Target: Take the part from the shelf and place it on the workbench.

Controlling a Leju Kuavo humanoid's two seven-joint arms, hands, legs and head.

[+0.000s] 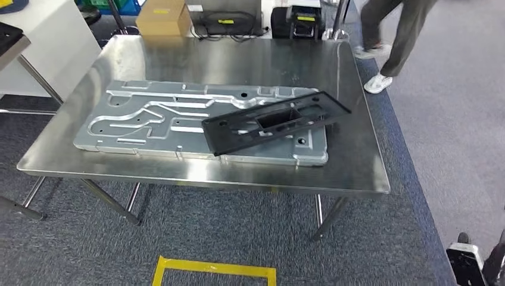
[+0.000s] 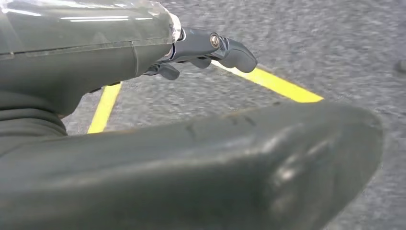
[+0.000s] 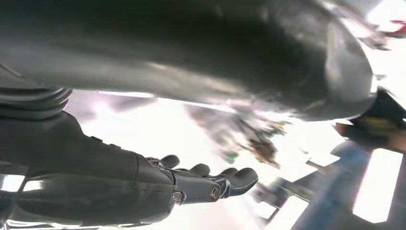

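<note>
Black framed part (image 1: 275, 121) seen lying flat and askew on the steel surface (image 1: 232, 59), resting across the right end of a large stamped grey panel (image 1: 149, 122), one corner overhanging toward the far right edge. Judged as already delivered to the workbench: placing step apparently complete, nothing left but to keep clear, or to straighten the part if a squarer lie is wanted.

Left hand (image 2: 201, 50) pictured over grey carpet and a yellow floor marking (image 2: 268, 82), fingers loosely extended and apart, gripping nothing. Right hand (image 3: 206, 182) likewise empty, fingers spread against a bright, washed-out background.

Beyond the surface: cardboard box (image 1: 162, 16) and a black-and-yellow device (image 1: 298, 21) on the floor at the far side, a white cabinet (image 1: 47, 42) at left, a person's legs and white shoes (image 1: 378, 82) passing at upper right. Nothing seen standing between the robot and the near edge.
</note>
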